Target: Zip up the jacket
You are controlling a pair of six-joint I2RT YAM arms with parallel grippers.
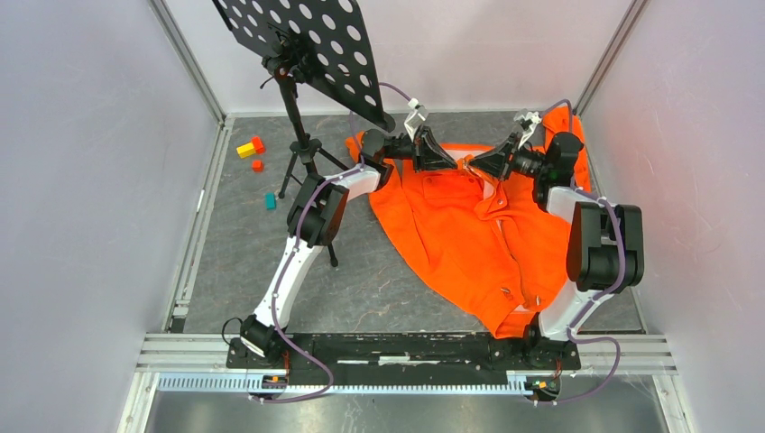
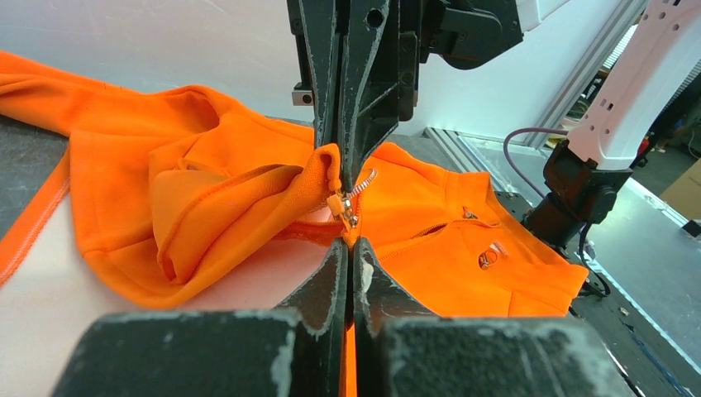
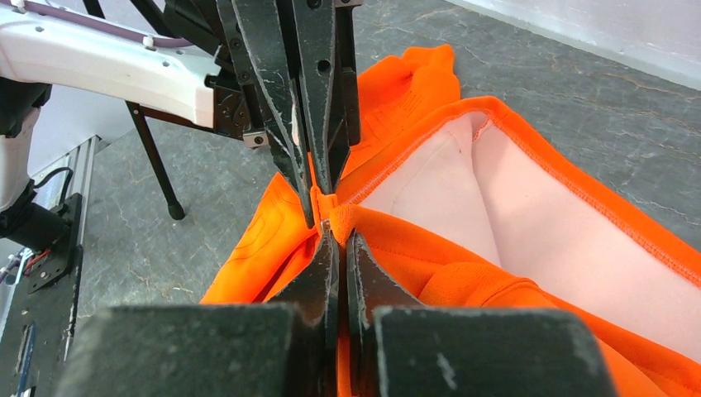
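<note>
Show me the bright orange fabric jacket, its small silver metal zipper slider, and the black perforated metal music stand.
bright orange fabric jacket [image 1: 456, 244]: top external view, front panel.
small silver metal zipper slider [image 2: 351, 203]: left wrist view, slider body.
black perforated metal music stand [image 1: 311, 38]: top external view, tilted desk plate.

The jacket is bright orange, its lining pale pink. The mat is dark grey and marbled. The music stand is black, patterned with round holes. Beside it lie a yellow block, an orange block and a teal block.
</note>
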